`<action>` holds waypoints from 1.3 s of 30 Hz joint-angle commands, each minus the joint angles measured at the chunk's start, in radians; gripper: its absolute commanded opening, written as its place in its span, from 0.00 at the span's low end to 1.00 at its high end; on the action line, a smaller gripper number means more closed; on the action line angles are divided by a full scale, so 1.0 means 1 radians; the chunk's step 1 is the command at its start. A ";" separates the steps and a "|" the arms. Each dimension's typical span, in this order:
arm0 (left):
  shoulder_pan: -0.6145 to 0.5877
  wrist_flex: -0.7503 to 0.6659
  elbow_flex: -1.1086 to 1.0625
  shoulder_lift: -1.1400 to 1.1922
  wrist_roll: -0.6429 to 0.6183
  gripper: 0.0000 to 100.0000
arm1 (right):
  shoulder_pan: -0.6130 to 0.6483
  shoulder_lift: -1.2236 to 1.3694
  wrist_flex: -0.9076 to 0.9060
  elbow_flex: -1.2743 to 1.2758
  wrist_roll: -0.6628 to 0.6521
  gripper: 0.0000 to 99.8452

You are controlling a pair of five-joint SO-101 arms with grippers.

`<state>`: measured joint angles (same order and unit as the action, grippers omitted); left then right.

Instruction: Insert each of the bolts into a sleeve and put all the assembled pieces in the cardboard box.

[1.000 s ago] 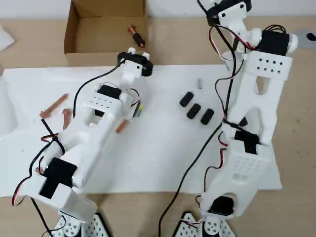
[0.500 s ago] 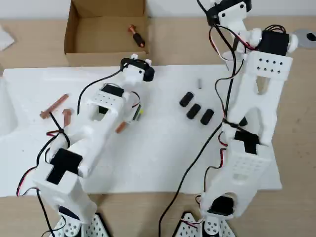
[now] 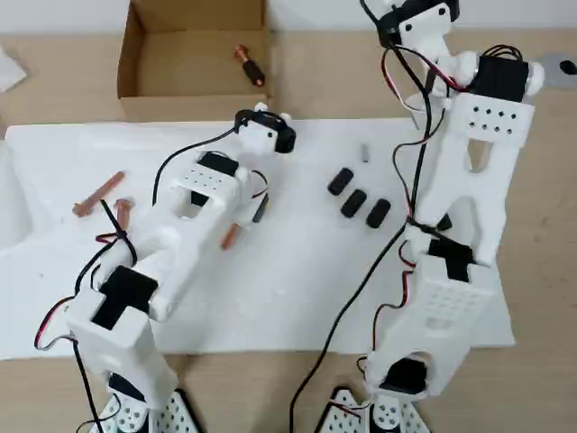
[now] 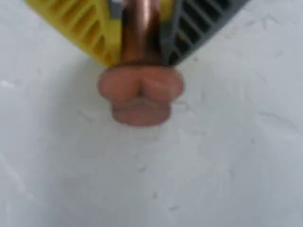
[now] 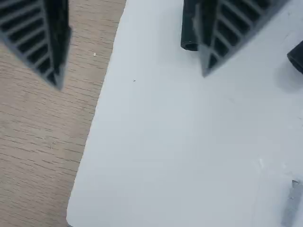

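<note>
My left gripper [image 4: 140,59] is shut on a copper bolt [image 4: 140,94], whose head sticks out below the yellow and grey fingers over the white sheet. From above, that bolt [image 3: 229,237] hangs under the left gripper [image 3: 250,217] at the sheet's middle left. Three black sleeves [image 3: 354,201] lie in a row to its right. Two more bolts [image 3: 97,195] lie at the far left. The cardboard box [image 3: 135,68] at the back holds one assembled piece [image 3: 250,65]. My right gripper [image 5: 131,75] stands open near the sheet's edge, with a sleeve [image 5: 189,28] beside one finger.
The white sheet [image 3: 297,280] covers the table's middle, with bare wood [image 5: 42,142] around it. A small grey pin [image 3: 365,152] lies behind the sleeves. The right arm's body [image 3: 460,225] spans the right side, with cables hanging between the arms.
My left arm has shifted a little to the right, away from the loose bolts, with the bolt still held. The right arm has not moved.
</note>
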<state>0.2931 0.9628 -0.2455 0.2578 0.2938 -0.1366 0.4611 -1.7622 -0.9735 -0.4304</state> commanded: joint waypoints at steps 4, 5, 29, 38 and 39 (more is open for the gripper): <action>-0.015 0.034 0.038 -0.031 -0.028 0.01 | -0.016 -0.068 -0.025 0.007 -0.003 0.22; -0.015 0.044 0.049 -0.051 -0.048 0.01 | -0.016 -0.068 -0.025 0.022 -0.003 0.22; -0.014 0.043 -0.446 -1.125 -0.147 0.01 | -0.056 -0.074 -0.025 0.509 0.279 0.22; -0.018 0.041 -0.562 -1.362 -0.147 0.01 | -0.102 -0.068 -0.020 0.570 0.002 0.22; -0.018 0.041 -0.563 -1.374 -0.147 0.01 | -0.104 -0.068 -0.020 0.567 -0.018 0.22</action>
<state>0.2839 1.0257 -0.8147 -1.0572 0.1527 -0.2271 0.4534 -1.7622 -0.4058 -0.3859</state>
